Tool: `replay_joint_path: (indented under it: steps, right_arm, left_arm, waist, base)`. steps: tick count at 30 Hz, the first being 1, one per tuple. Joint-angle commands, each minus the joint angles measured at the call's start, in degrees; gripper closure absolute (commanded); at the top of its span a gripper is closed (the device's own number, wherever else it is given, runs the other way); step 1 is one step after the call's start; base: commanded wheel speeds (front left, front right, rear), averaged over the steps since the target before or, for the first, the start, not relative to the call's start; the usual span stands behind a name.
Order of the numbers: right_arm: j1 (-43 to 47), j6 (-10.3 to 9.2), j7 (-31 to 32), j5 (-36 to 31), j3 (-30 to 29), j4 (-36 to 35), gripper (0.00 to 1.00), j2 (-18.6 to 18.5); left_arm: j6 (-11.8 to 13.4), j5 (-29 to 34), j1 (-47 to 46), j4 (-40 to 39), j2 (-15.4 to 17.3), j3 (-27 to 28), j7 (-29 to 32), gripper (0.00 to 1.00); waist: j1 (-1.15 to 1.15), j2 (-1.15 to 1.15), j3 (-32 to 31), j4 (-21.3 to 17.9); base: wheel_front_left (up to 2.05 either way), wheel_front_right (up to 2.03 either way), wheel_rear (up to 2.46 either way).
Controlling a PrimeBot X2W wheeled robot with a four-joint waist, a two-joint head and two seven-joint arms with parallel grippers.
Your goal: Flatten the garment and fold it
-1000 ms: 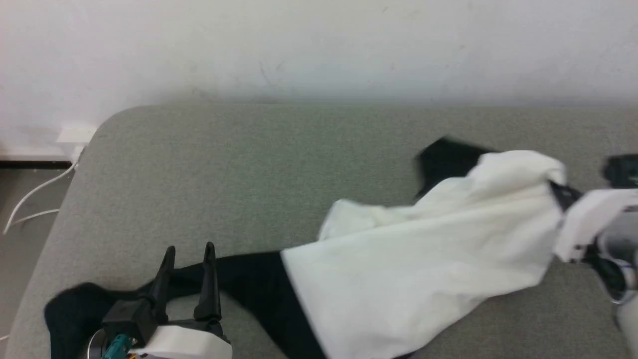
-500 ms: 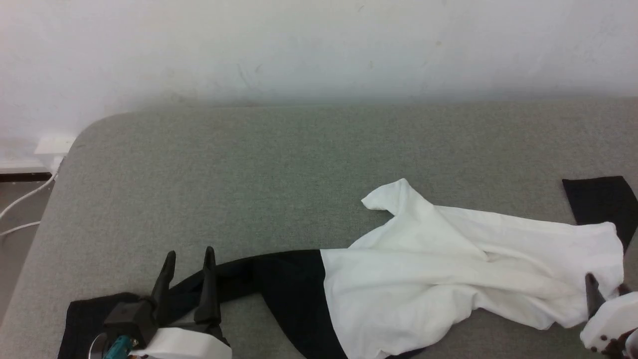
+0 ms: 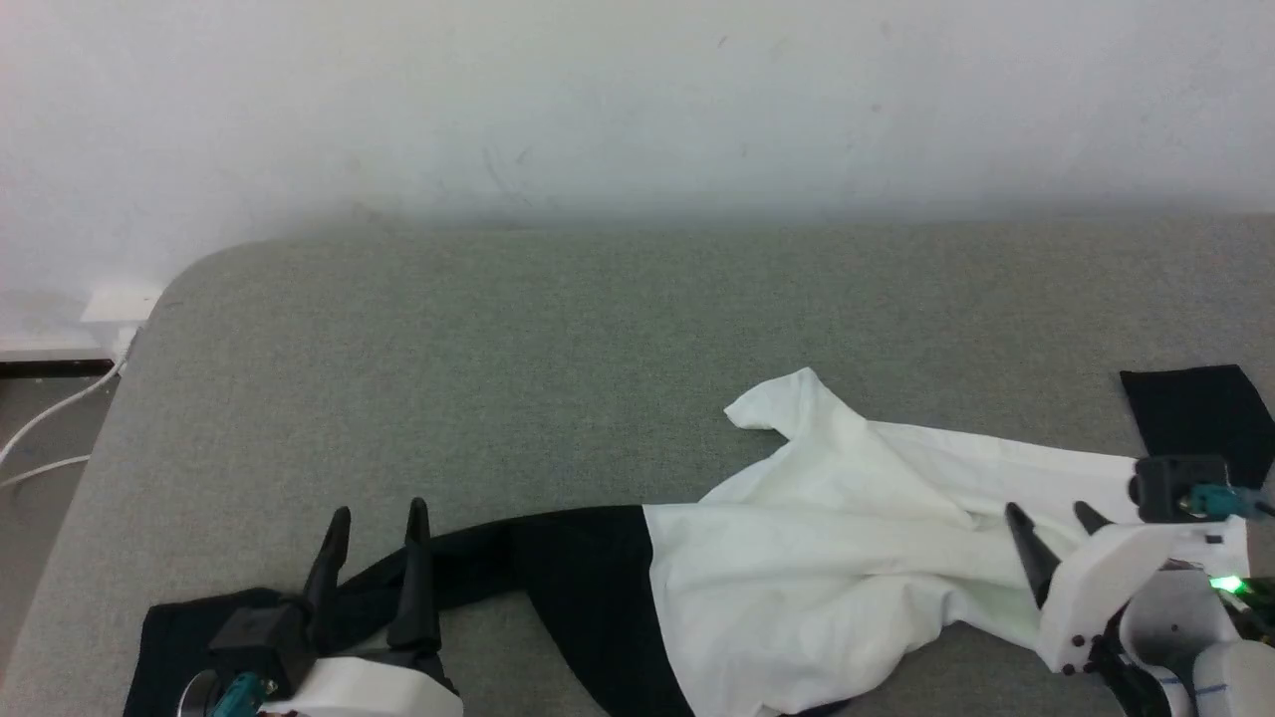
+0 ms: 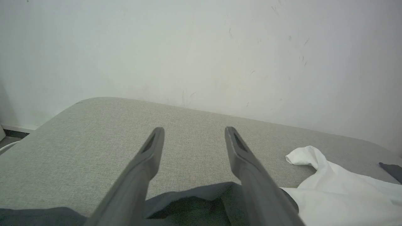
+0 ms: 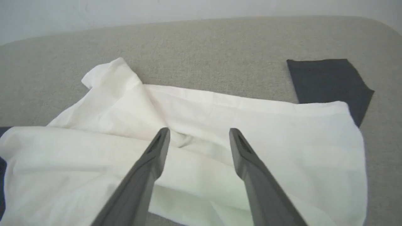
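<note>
1. Head view: a shirt (image 3: 797, 578) lies rumpled along the near side of a grey padded surface (image 3: 598, 349) that meets a pale wall (image 3: 637, 100). Its white body is in the middle and to the right. One black sleeve trails left, and the other's end lies flat at the far right. The left gripper (image 3: 379, 508), lower left, is spread over the black sleeve and holds nothing. The right gripper (image 3: 1048, 510), lower right, is spread above the white body's right end.
2. Left wrist view: the fingers are wide apart with bare grey surface between them. The black sleeve lies beneath their bases, and white cloth is at the right.
3. Right wrist view: the fingers are wide apart above creased white cloth and grip nothing.
</note>
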Motion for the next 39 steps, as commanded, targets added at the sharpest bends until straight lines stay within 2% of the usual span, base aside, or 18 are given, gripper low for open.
replay_joint_path:
  steps: [1, 7, 17, 18, 19, 20, 23, 31, 39]
  right_arm:
    - [-0.88, -0.05, 1.75, 0.76, 1.44, 0.05, 0.00, -0.81]
    - [-9.09, -0.05, 10.67, 4.21, 10.72, 4.69, 0.00, -4.13]
    - [-19.23, -0.05, 16.47, 9.09, 18.64, 24.55, 0.00, -5.73]
    - [-19.70, -0.05, 17.29, 9.92, 19.25, 26.04, 0.51, -5.72]
    - [-20.25, -0.05, 17.86, 10.81, 19.78, 27.12, 0.73, -5.75]
    - [-20.95, -0.05, 18.09, 11.32, 20.42, 27.83, 1.00, -5.96]
    - [-24.33, -0.05, 15.76, 12.02, 22.50, 27.65, 1.00, -6.81]
    - [-38.98, -0.05, 2.28, 9.72, 27.55, 24.03, 1.00, -9.66]
    - [-53.26, -0.05, -9.76, 9.17, 36.04, 26.44, 1.00, -7.50]
  left_arm:
    - [-0.34, 0.53, 0.44, -0.11, -0.17, 0.02, -0.27, 0.00]
    - [-1.02, 0.80, -1.85, -0.16, -0.11, -0.48, -0.27, 0.00]
    - [-1.88, 0.88, -5.04, 0.96, -1.07, -1.02, -0.27, 0.00]
    - [-1.93, 0.87, -5.12, 1.08, -1.16, -0.92, -0.27, 0.00]
    - [-1.98, 0.89, -5.16, 1.17, -1.24, -0.84, -0.27, 0.00]
    - [-2.01, 0.93, -5.16, 1.25, -1.32, -0.75, -0.27, 0.00]
    - [-2.10, 1.12, -5.15, 1.46, -1.57, -0.63, -0.27, 0.00]
    - [-3.33, 1.88, -8.54, 1.81, -2.20, -2.02, -0.27, 0.00]
    - [-4.31, 2.57, -13.04, 1.48, -2.70, -3.47, -0.27, 0.00]
  waist:
    - [0.01, 0.00, 0.36, 0.15]
    - [0.01, 0.00, 3.21, 1.16]
    - [0.01, 0.00, 6.51, 3.91]
    - [0.01, 0.00, 6.56, 4.00]
    - [0.01, 0.00, 6.57, 4.07]
    - [0.01, 0.00, 6.62, 4.06]
    - [0.01, 0.00, 6.76, 4.04]
    - [0.01, 0.00, 10.02, 6.84]
    - [0.01, 0.00, 15.52, 10.33]
  base:
    - [0.00, 0.00, 0.00]
    - [0.00, 0.00, 0.00]
    - [0.00, 0.00, 0.00]
    - [0.00, 0.00, 0.00]
    - [0.00, 0.00, 0.00]
    - [0.00, 0.00, 0.00]
    - [0.00, 0.00, 0.00]
    - [0.00, 0.00, 0.00]
    - [0.00, 0.00, 0.00]
